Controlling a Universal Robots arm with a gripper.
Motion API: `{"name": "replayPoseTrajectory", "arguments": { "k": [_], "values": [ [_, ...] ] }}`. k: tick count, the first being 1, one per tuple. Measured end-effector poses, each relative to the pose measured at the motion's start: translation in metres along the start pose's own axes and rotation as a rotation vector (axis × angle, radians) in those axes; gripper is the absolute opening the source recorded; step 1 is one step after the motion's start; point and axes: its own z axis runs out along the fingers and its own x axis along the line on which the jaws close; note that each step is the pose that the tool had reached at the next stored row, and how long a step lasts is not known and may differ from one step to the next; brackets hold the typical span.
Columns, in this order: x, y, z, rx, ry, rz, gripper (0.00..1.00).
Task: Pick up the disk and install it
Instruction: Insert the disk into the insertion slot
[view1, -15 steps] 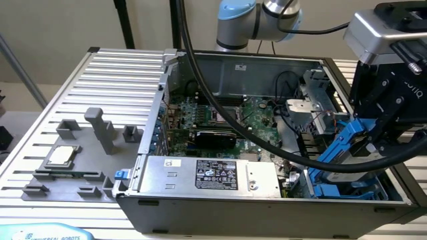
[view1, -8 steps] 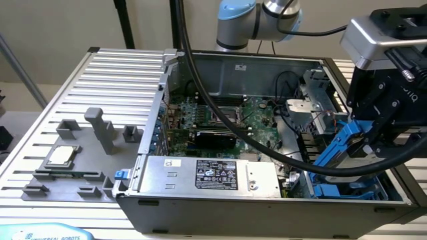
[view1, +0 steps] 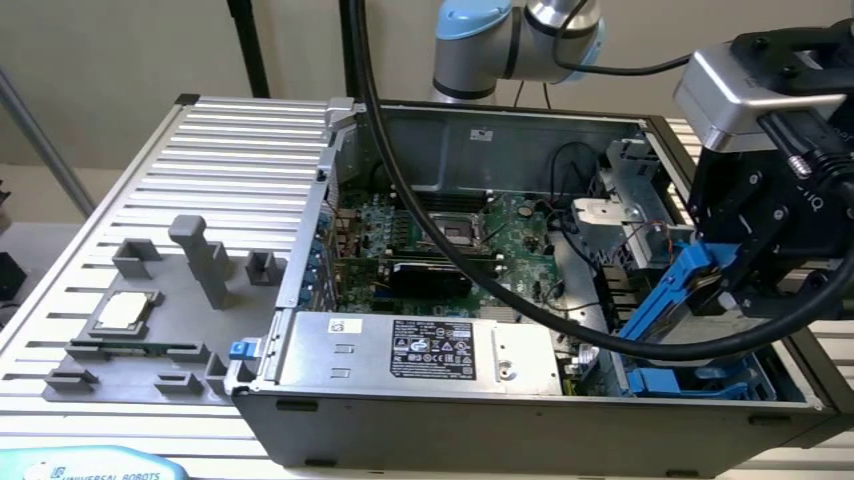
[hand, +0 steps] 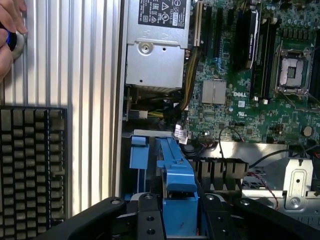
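**Figure. Drive installation, mid-task, seen from beside the bench.**

- **Table.** A slatted aluminium table (view1: 227, 140) carries the whole set-up.
- **Case.** Toward the exterior view's right stands an open computer case (view1: 534, 425), its side panel off and its interior exposed.
- **Arm.** The robot arm (view1: 521, 40) rises behind the far wall of the case. A thick black cable (view1: 358, 60) loops down across the interior.
- **Boards.** The green motherboard (view1: 454, 225) lines the middle of the case. The grey power supply box (view1: 414, 350), with its black-and-white label, lies along the near wall.
- **The disk.** The disk (view1: 674, 295), known by its bright blue carrier frame, hangs tilted over the near right corner of the case. Its lower end points toward the blue bay guides (view1: 687, 382). Whether it touches them cannot be told.
- **Claw.** The gripper (view1: 727, 285) is clamped on the carrier's upper end, one finger on either side of the blue frame.
- **Spare parts.** On the exterior view's left a grey fixture plate (view1: 80, 385) holds a small square chip (view1: 120, 312), well apart from the work.
- **Bystander.** In the wrist view, a person's hand (hand: 9, 30) rests on the table beside the case.

**Reading.** The pick-up appears done and the installing step is in hand, with the disk not yet seated. That step calls for the carrier's edges to run square with the bay guides. It also calls for the loose wires near the bay to be kept out of the slot.
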Motion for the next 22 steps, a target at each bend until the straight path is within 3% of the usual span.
{"name": "replayPoseTrajectory", "arguments": {
  "k": [6,8,10,11,17,22],
  "values": [
    [0.0000,-0.0001,0.0008,0.0001,-0.0014,0.000,0.33],
    [0.0001,-0.0001,0.0007,0.0000,-0.0009,0.000,0.45],
    [0.0001,0.0000,0.0005,0.0000,-0.0005,0.000,0.45],
    [0.0001,-0.0001,0.0005,0.0000,-0.0005,0.000,0.53],
    [0.0004,-0.0089,0.0007,0.0000,-0.0011,0.000,0.53],
    [0.0004,-0.0091,0.0007,-0.0002,-0.0014,0.000,0.53]
  ]
}}
